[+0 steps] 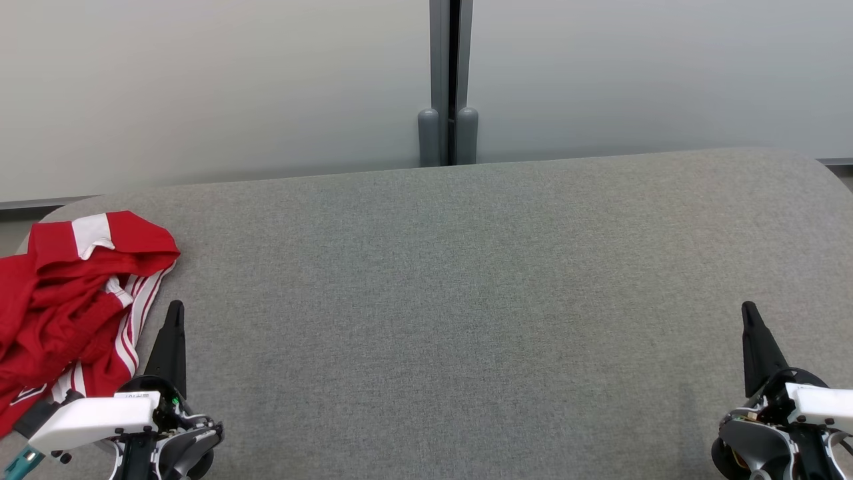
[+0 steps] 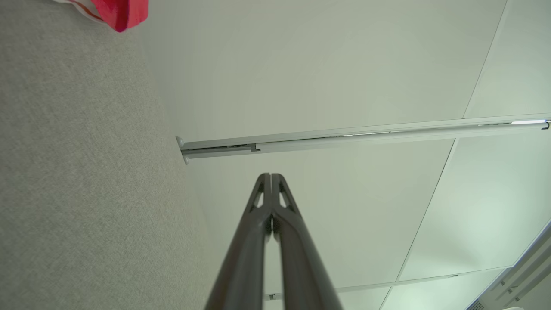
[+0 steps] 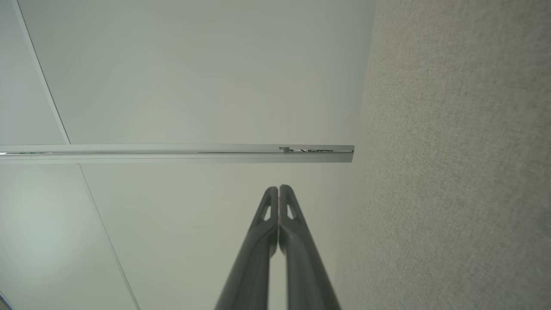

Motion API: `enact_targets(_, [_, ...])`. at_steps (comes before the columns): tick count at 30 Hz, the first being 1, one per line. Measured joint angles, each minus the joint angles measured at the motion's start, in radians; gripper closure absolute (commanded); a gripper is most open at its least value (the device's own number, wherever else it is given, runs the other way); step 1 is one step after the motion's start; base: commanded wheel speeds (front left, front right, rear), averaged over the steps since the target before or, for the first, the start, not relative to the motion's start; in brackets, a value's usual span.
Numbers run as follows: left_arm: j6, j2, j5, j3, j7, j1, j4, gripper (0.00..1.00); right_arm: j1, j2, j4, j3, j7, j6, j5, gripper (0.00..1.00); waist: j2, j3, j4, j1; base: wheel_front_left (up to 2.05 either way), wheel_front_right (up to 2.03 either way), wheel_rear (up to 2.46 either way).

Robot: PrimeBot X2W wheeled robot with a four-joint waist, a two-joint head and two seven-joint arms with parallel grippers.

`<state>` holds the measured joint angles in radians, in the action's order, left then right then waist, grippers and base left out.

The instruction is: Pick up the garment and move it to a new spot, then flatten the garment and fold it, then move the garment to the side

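A red garment [image 1: 63,307] with white stripes lies crumpled at the left edge of the grey fabric table [image 1: 466,300]; a corner of the garment [image 2: 116,13] peeks into the top left of the left wrist view. My left gripper [image 1: 175,308] stands shut just right of the garment, fingers pointing up the head view, holding nothing; its tips [image 2: 271,175] meet in the left wrist view. My right gripper [image 1: 748,308] is shut and empty near the table's right side, tips [image 3: 279,187] pressed together in the right wrist view.
Pale wall panels rise behind the table, joined by a grey vertical post [image 1: 450,80] with two rounded feet. The table surface [image 2: 64,172] runs along one side of each wrist view, and its far corners are rounded.
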<state>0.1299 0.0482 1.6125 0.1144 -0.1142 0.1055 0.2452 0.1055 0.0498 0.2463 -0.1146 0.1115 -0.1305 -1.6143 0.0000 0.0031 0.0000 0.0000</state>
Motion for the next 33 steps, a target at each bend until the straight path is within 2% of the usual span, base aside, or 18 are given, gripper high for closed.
enact_targets(21, [0.000,0.000,0.000,0.000,0.000,0.000,0.000,1.00,0.000,0.000,0.000,0.000,0.000,0.000,0.000,1.00,0.0000,0.000,0.000,0.0000,0.00,0.00,0.00])
enact_targets(22, [-0.001,-0.008,0.000,-0.003,0.001,-0.022,0.024,0.00,-0.021,-0.006,0.021,0.001,0.000,0.000,0.000,0.00,0.0000,0.000,0.000,0.0000,0.00,0.00,0.00])
enact_targets(33, [-0.002,-0.003,-0.033,-0.055,0.050,-0.016,0.019,0.00,-0.029,0.002,0.012,0.031,-0.042,0.000,0.046,0.00,0.0000,0.002,0.000,0.0000,0.00,0.00,0.00])
